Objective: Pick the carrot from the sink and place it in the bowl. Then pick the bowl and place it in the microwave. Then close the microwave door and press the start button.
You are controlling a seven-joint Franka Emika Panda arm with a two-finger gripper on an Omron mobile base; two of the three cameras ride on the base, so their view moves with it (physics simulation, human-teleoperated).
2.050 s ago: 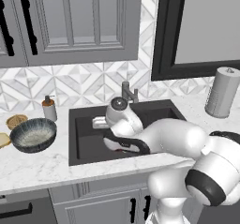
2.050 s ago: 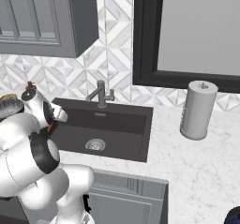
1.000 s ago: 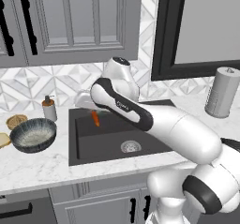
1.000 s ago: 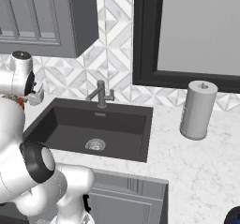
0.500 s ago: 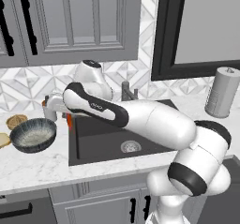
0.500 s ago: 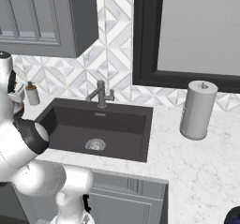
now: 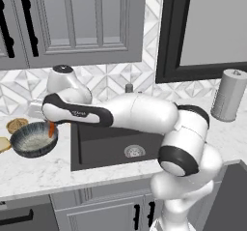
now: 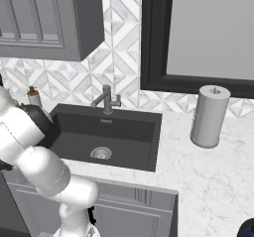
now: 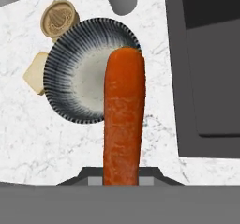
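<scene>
My gripper (image 7: 48, 122) is shut on the carrot (image 7: 51, 129), an orange stick that hangs point-down just above the right rim of the bowl (image 7: 33, 140). Seen from the hand, the carrot (image 9: 123, 120) runs up from between the jaws, its tip over the right edge of the streaked blue-grey bowl (image 9: 79, 73) with a pale inside. The finger tips show on each side of the carrot. The dark sink (image 7: 116, 145) lies right of the bowl, and its round drain (image 8: 101, 152) sits bare. The microwave and its door are out of view.
A small tan bowl (image 7: 17, 125) and a piece of bread (image 9: 35, 78) lie left of the big bowl. A grey faucet (image 8: 106, 100) stands behind the sink, and a soap bottle (image 8: 33, 97) left of it. A paper towel roll (image 8: 209, 116) is on the right counter.
The arm has lifted the carrot out of the sink and swung it left, over the counter to the bowl's right rim. The gripper has stayed shut on it.
</scene>
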